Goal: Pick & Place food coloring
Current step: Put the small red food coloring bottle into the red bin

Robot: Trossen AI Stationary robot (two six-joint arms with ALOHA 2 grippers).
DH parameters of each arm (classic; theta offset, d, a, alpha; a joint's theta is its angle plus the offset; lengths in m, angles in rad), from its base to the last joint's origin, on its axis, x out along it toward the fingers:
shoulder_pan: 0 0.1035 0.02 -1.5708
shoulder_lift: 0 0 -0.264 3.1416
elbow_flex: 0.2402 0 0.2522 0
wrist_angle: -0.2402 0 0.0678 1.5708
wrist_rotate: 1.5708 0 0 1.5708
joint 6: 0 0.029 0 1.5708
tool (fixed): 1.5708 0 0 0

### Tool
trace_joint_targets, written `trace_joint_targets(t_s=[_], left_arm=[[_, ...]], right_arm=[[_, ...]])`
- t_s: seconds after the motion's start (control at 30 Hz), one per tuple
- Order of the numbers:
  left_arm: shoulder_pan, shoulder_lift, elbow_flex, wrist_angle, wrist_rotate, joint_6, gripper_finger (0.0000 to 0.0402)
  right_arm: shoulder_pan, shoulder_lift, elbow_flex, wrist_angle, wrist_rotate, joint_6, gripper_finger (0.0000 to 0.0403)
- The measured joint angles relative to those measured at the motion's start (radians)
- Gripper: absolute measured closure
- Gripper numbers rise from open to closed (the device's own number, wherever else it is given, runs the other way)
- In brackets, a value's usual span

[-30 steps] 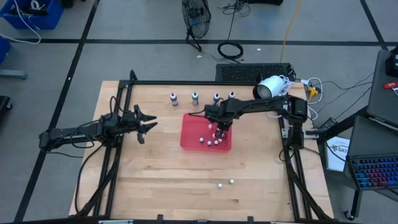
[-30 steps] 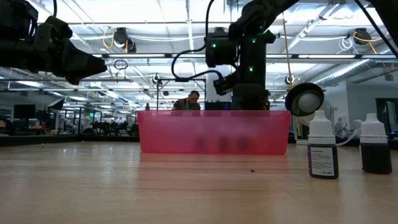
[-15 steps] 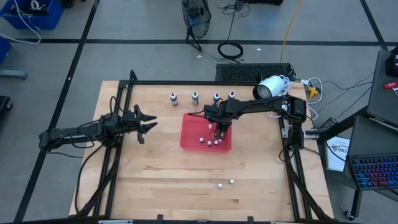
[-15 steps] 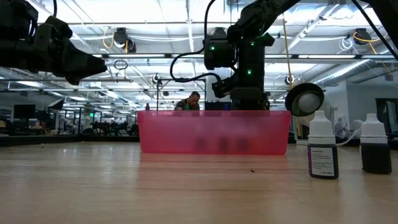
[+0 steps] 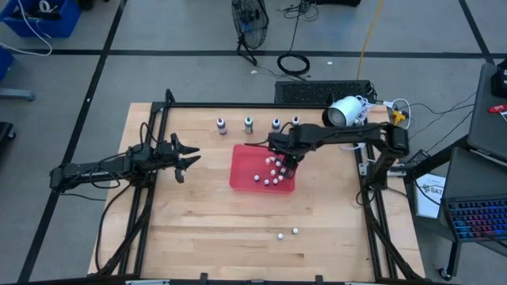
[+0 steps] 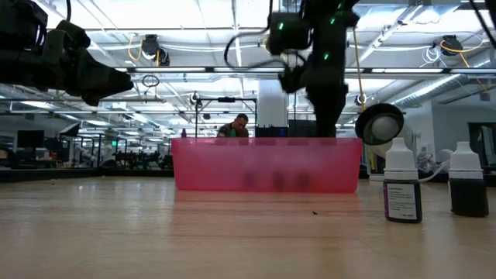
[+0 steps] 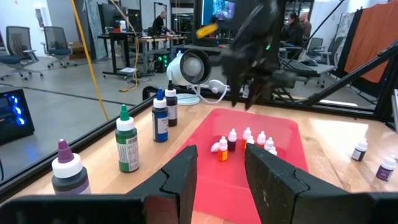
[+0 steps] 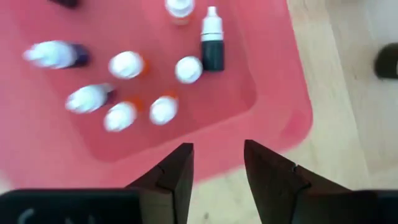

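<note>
arms [image 5: 103, 168]: dark, slim, jointed | tool [image 8: 217, 171]: two black fingers

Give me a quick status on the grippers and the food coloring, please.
Right gripper jaws open, empty, above red plastic bin. Left gripper partly open, parked at table's left. Small white-capped bottles in bin; four larger bottles stand behind it. Nothing obstructing.

A grey floor [image 5: 158, 71] with dark lines, a fan [image 5: 249, 24], coiled cable [image 5: 295, 63].
</note>
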Motion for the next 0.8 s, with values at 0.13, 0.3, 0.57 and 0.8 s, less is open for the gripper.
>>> trace_joint_targets(t_s=[0.13, 0.3, 0.57, 0.8], left_arm=[[0.000, 0.000, 0.000, 0.000, 0.000, 0.000, 0.0265], [0.000, 0.000, 0.000, 0.000, 0.000, 0.000, 0.0265], [0.000, 0.000, 0.000, 0.000, 0.000, 0.000, 0.0265], [0.000, 0.000, 0.000, 0.000, 0.000, 0.000, 0.0265]], right_arm=[[0.099, -0.077, 0.000, -0.038, -0.061, 0.071, 0.0275], [0.307, -0.121, 0.000, -0.049, -0.131, 0.210, 0.0278], [0.654, -0.018, 0.000, 0.040, -0.122, 0.242, 0.0306], [0.747, 0.074, 0.000, 0.155, -0.045, 0.236, 0.0332]])
